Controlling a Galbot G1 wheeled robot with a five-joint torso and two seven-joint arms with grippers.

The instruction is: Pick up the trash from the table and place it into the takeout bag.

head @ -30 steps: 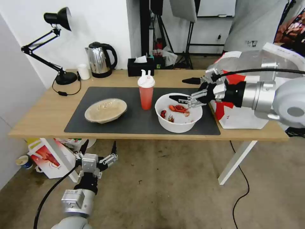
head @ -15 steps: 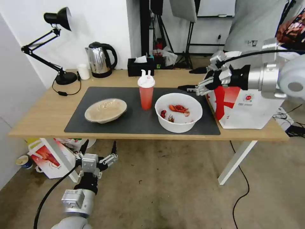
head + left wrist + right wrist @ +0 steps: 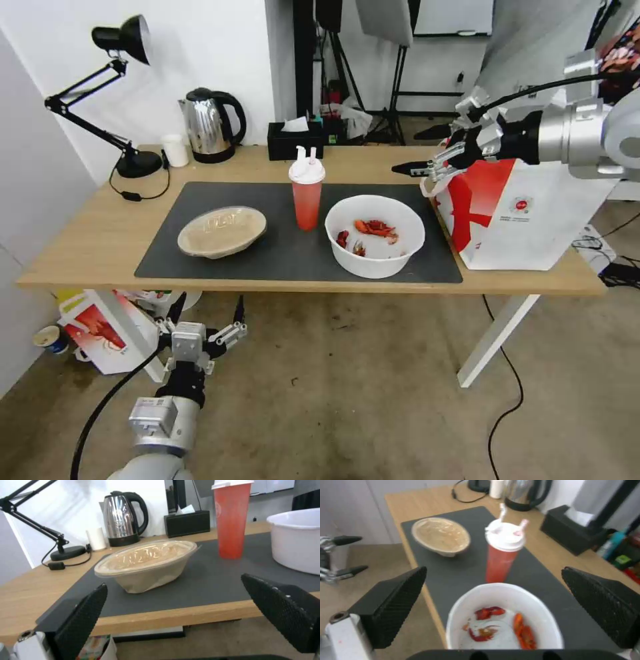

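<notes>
Right gripper (image 3: 427, 150) raised by the takeout bag's (image 3: 527, 213) top edge, jaws wide, empty; nothing bagged yet.

Bowl (image 3: 375, 235) with crayfish shells, red cup (image 3: 307, 193) and tan container (image 3: 222, 231) all sit on the mat on the bench (image 3: 87, 240); bag is at 3 o'clock of the bowl, cup at its 10 o'clock. Left gripper (image 3: 203, 320) hangs below the bench's front edge, jaws wide, idle. Looks like pre-pick stage: next move likely needs the right gripper down over the bowl rim, the nearest piece.
</notes>
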